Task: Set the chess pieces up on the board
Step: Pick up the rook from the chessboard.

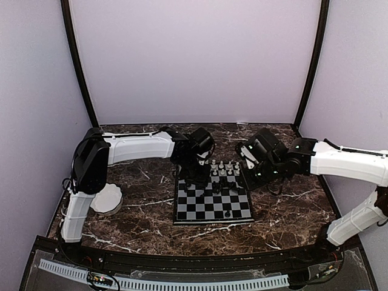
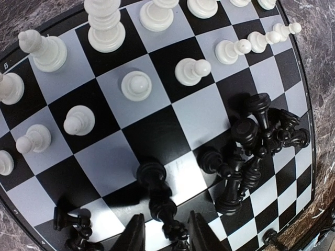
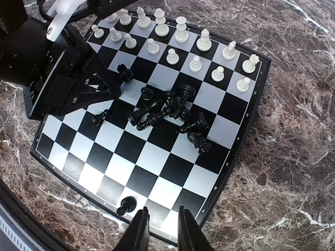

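Left jaws ajar astride black piece, wrist-view only; right jaws narrowly apart, empty.

My left arm stretches right toward centre, left gripper pointing down, fingers narrowly apart. My right arm reaches left, right gripper slightly parted, empty.

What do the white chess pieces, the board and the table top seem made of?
The white chess pieces look like smooth plastic with a soft sheen. The board: thin, flat, printed squares; card or plastic, unclear. The table top: dark marble or imitation, white veins.
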Available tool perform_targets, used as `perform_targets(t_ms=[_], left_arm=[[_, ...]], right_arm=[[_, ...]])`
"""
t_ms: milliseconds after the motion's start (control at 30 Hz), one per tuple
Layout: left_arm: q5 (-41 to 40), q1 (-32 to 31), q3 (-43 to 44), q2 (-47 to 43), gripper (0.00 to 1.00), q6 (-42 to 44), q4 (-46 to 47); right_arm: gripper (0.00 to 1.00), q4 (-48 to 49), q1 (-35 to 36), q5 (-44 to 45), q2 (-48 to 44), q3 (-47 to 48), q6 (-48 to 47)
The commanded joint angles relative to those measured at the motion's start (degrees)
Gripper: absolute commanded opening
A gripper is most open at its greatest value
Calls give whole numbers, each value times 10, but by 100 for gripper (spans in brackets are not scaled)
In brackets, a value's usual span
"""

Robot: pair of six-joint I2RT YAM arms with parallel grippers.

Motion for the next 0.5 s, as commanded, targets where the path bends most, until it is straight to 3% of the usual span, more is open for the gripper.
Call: perform_targets(t_ms=[0, 267, 467], left_arm=[[-2, -1, 20, 2, 28, 8, -24], [-5, 0, 35, 7, 7, 19, -33], [-19, -1, 91, -8, 0, 27, -107]], right_arm=[[21, 6, -5, 9, 0, -3, -5], [20, 9, -6, 4, 10, 0, -9], [20, 13, -6, 2, 16, 6, -14]])
